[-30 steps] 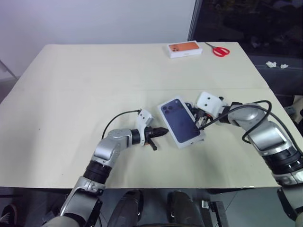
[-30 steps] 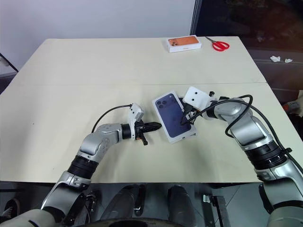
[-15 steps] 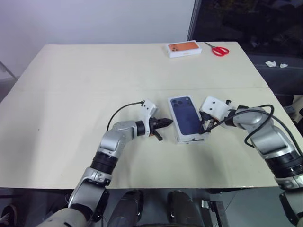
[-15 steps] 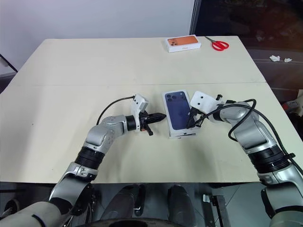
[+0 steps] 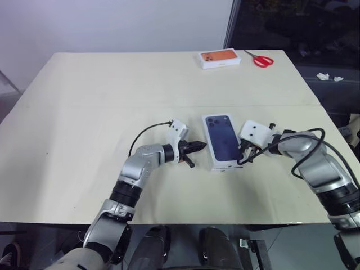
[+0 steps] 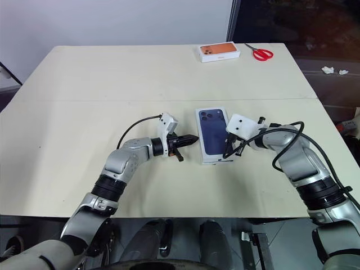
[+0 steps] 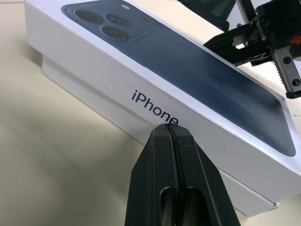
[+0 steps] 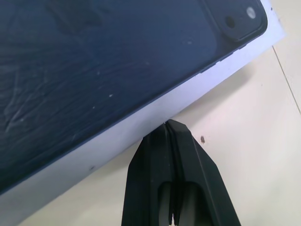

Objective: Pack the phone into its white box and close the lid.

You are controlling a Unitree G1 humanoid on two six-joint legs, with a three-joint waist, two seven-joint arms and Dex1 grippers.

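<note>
The lid [image 5: 222, 136], white with a dark blue phone printed on top, sits over the white box [image 7: 246, 200] near the table's middle. A strip of the box's wall shows beneath it. The phone is hidden. My left gripper [image 5: 201, 145] is shut, pointing at the lid's left side wall by the lettering; its tip [image 7: 171, 129] is at or just short of that wall. My right gripper [image 6: 228, 151] is shut, its tip [image 8: 165, 123] at the lid's right top edge. Neither gripper holds anything.
A white box with an orange top [image 5: 218, 58] and red scissors [image 5: 259, 59] lie at the table's far right. A seam [image 5: 112, 106] crosses the beige table behind the box. The table's near edge [image 5: 185, 223] runs below both arms.
The lid and box have swung from slanted to square with the table. My left gripper has closed in on the lid's left side. My right gripper has drawn back to the right edge.
</note>
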